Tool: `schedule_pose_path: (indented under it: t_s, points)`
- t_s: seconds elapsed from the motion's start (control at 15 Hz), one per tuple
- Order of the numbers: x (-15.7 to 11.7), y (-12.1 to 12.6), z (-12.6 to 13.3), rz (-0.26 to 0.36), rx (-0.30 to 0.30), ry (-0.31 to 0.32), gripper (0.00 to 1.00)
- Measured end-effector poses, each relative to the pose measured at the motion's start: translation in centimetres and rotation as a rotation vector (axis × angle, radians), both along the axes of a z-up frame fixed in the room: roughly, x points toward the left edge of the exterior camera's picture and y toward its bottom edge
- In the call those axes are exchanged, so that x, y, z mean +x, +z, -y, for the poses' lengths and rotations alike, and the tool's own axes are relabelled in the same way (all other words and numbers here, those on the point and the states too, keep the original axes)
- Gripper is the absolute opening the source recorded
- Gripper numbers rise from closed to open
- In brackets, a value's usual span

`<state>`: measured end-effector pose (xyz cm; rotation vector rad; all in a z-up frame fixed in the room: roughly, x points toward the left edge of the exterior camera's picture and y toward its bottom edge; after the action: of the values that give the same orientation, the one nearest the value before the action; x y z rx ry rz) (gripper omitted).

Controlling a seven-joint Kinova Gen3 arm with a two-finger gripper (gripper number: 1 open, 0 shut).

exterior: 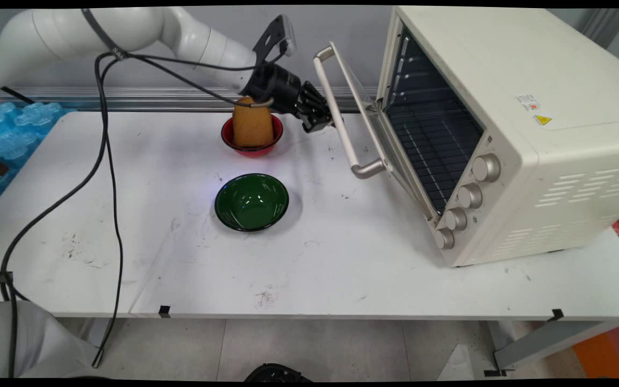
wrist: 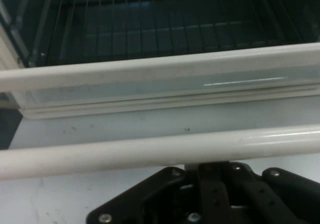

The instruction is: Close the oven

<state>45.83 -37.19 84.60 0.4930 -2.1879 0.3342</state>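
Cream-white oven door handle [exterior: 342,121] — your gripper [exterior: 324,122] is right up against it.

You have one toaster oven [exterior: 503,134] at the table's right end, cream-coloured, its glass door [exterior: 374,115] hanging partly open with the pale bar handle running across the door's outer edge; four round knobs [exterior: 470,196] sit in a column on its front, and dark wire racks show inside. In the hand view the bar [wrist: 160,151] crosses just above the black linkage, hiding the fingertips — the fingers are together. Just left of the gripper stands one red bowl [exterior: 251,144] holding one upright brown loaf-like piece [exterior: 252,124]. Nearer the camera sits one green bowl [exterior: 251,202], well apart from the oven, on the white table [exterior: 342,269].
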Motion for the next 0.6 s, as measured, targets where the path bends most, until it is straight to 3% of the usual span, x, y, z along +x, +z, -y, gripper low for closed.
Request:
schedule_pose_path:
  t_s: [0.6]
  points:
    - [-1.0, 2.7, 1.8, -0.018, 0.025, 0.022, 0.00]
